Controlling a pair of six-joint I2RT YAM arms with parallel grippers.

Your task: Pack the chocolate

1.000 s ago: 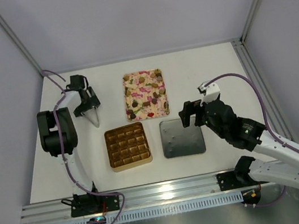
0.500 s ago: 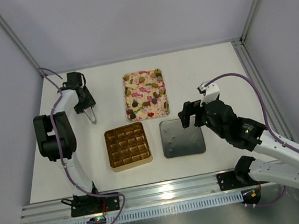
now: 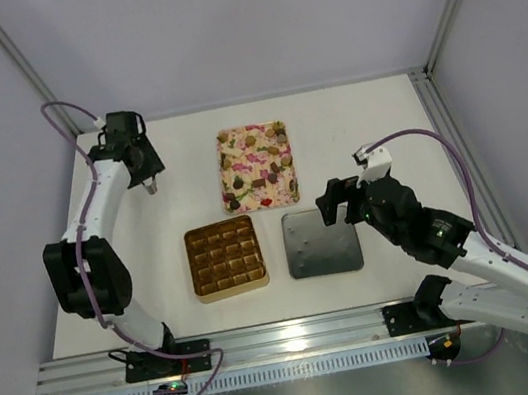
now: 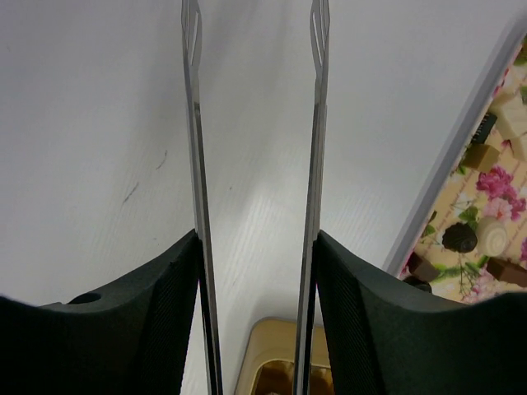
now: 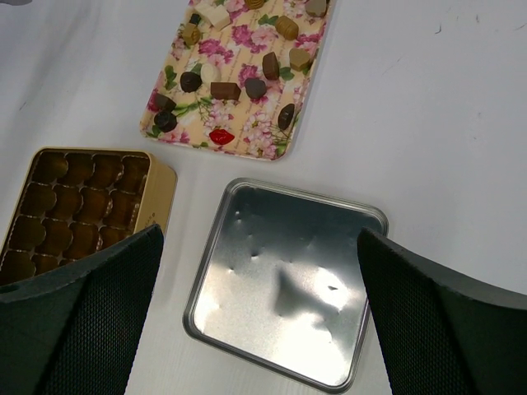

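Observation:
The chocolate [image 3: 223, 255] box is a grid of empty cells in a square gold box, left of centre on the table. It also shows in the right wrist view [image 5: 78, 216], and its corner shows in the left wrist view [image 4: 276, 370]. The grey lid [image 3: 322, 241] lies inside-up just right of the box, and it shows in the right wrist view [image 5: 288, 284]. My left gripper [image 3: 147, 184] hovers at the far left, well behind the box, with its thin metal blades [image 4: 255, 16] apart and empty. My right gripper [image 3: 337, 201] hangs over the lid's right edge, wide open and empty [image 5: 259, 239].
A pink-floral tray [image 3: 257, 165] with several loose mixed chocolates lies behind the box and lid, and it shows in both wrist views [image 5: 239, 74] [image 4: 486, 214]. Cage posts and walls bound the table. A metal rail [image 3: 288, 340] runs along the near edge.
My left arm has swung up and back toward the far-left corner, carrying its gripper away from the gold box. The right arm, box, lid and tray have not moved.

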